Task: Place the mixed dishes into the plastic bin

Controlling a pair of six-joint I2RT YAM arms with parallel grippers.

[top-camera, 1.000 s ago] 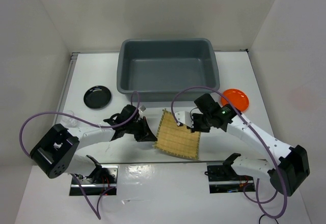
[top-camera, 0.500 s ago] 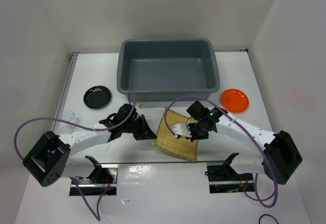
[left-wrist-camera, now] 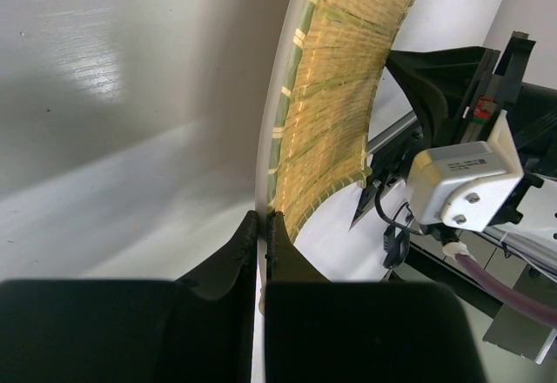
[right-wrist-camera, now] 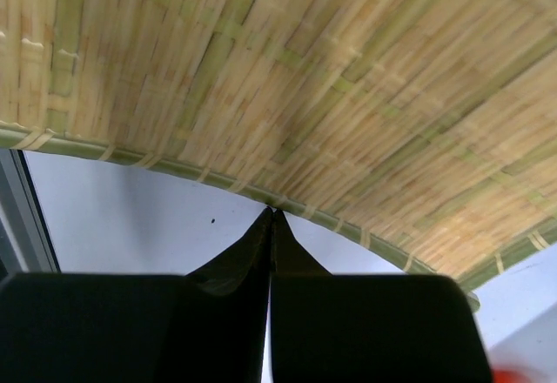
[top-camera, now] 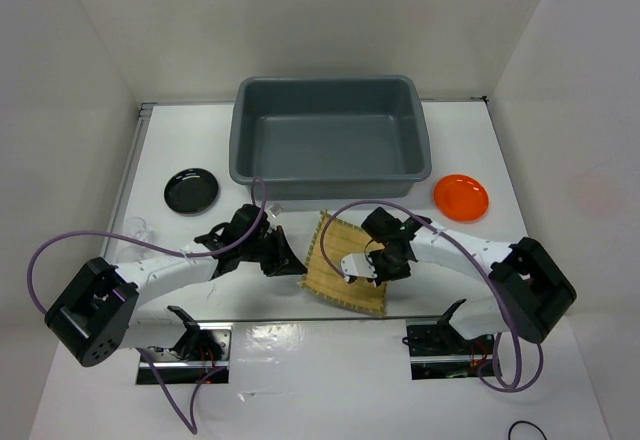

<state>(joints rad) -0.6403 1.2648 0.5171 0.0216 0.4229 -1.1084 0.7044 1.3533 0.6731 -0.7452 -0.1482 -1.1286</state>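
Woven bamboo mat (top-camera: 332,285): on the table (top-camera: 465,140) just in front of the plastic bin (top-camera: 330,185), bowed upward (not lying flat).
Left gripper (left-wrist-camera: 264,224): fingers closed, pinching the mat's left edge.
Right gripper (right-wrist-camera: 273,215): fingers closed, tips touching the mat's green border; whether it has a hold cannot be told.
Orange plate (top-camera: 461,196): right of the bin.
Black plate (top-camera: 191,190): left of the bin.
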